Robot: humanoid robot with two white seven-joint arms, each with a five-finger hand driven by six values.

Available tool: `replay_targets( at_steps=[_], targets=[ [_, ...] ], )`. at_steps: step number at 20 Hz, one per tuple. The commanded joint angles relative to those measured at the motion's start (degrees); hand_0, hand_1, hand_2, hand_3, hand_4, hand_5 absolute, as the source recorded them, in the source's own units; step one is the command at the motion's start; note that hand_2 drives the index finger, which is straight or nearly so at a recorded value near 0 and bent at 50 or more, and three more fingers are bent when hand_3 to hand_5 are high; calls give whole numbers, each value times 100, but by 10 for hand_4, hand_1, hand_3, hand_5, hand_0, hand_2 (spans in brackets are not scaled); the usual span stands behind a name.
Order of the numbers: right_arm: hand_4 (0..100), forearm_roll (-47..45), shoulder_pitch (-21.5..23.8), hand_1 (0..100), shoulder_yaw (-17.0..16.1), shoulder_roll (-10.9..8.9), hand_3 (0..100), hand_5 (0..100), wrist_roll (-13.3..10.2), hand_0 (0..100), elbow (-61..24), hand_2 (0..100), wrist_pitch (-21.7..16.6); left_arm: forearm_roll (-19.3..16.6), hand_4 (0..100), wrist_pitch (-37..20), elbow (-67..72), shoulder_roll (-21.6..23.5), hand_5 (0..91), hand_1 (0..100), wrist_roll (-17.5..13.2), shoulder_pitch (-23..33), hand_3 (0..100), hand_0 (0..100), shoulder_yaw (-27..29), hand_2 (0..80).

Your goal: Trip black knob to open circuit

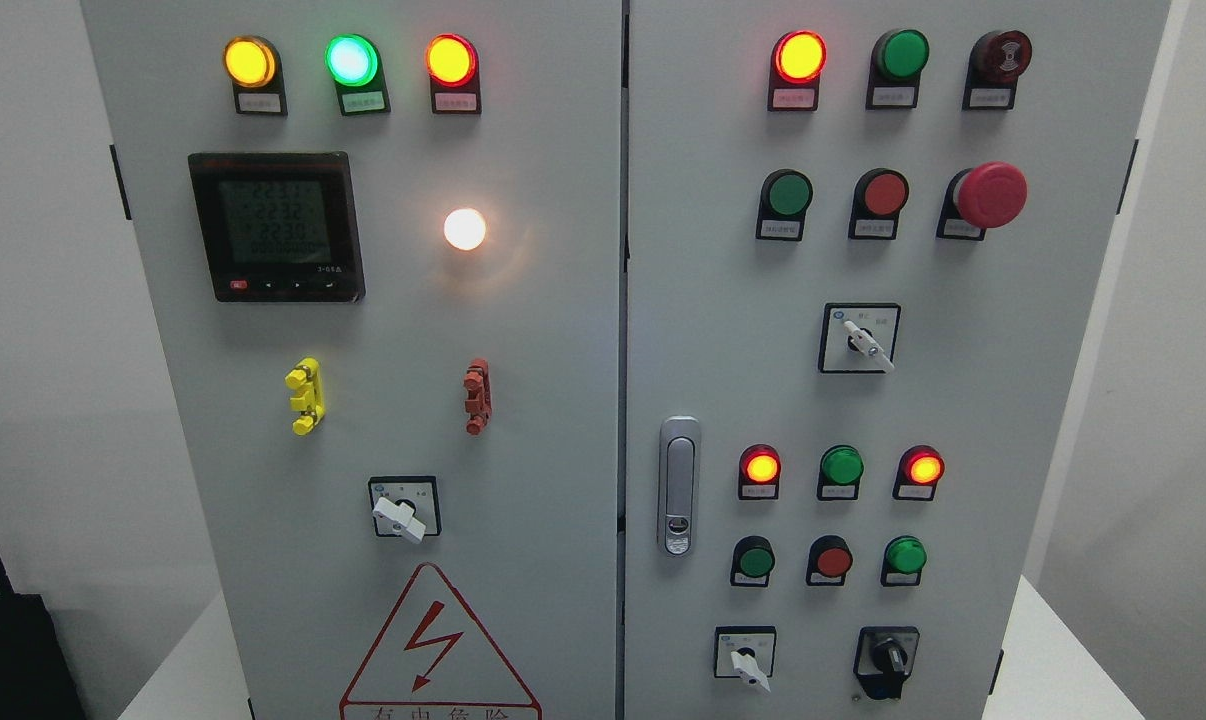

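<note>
A grey control cabinet (563, 400) fills the head view, split by a vertical seam into a left door (523, 500) and a right door (713, 350). Neither robot hand shows anywhere, so whether the fingers are released or clenched cannot be told.

On the left door, a dark digital meter (276, 226) with a lit greenish display sits toward the upper left corner. At the bottom edge a red-bordered triangular warning sign (433, 650) with a lightning bolt runs out of view. Along the top edge stand three lit lamps: an amber lamp (249, 62), a green lamp (351, 60) and an orange-red lamp (451, 60). A glowing white lamp (464, 229) lies right of the meter. Lower down are a yellow clip (304, 396) and a red clip (477, 396), and beneath them a white-handled selector (403, 510).

On the right door, a red mushroom button (991, 194) stands out near the upper right corner. A silver door latch (678, 485) is beside the seam. Rows of red and green buttons and lamps cover the rest, with a white selector (860, 338) at mid-height and another white switch (745, 660) near the bottom edge.

The black knob (886, 662) sits near the bottom right corner of the right door, just right of that white switch, untouched, its handle pointing downward.

At the lower left, beside the cabinet, a black device (8, 650) with an antenna stands apart.
</note>
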Motion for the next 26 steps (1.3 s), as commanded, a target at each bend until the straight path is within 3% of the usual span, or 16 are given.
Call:
replay_targets(
  at_steps=[1, 13, 21, 26],
  targets=[
    [0, 0, 0, 132, -16, 18, 0, 0, -8, 0, 71, 0, -6, -132, 0, 8, 0, 0, 0, 389, 2, 0, 0, 120, 0, 0],
    [0, 44, -26, 131, 37, -17, 0, 0, -8, 0, 10, 0, -23, -132, 0, 8, 0, 0, 0, 389, 2, 0, 0, 120, 0, 0],
    [0, 88, -44, 124, 63, 1, 0, 0, 1, 0, -324, 0, -242, -132, 0, 8, 0, 0, 0, 389, 2, 0, 0, 120, 0, 0],
    [0, 79, -18, 118, 361, 36, 0, 0, -51, 0, -972, 0, -436, -132, 0, -1, 0, 0, 0, 389, 2, 0, 0, 120, 0, 0]
  ],
)
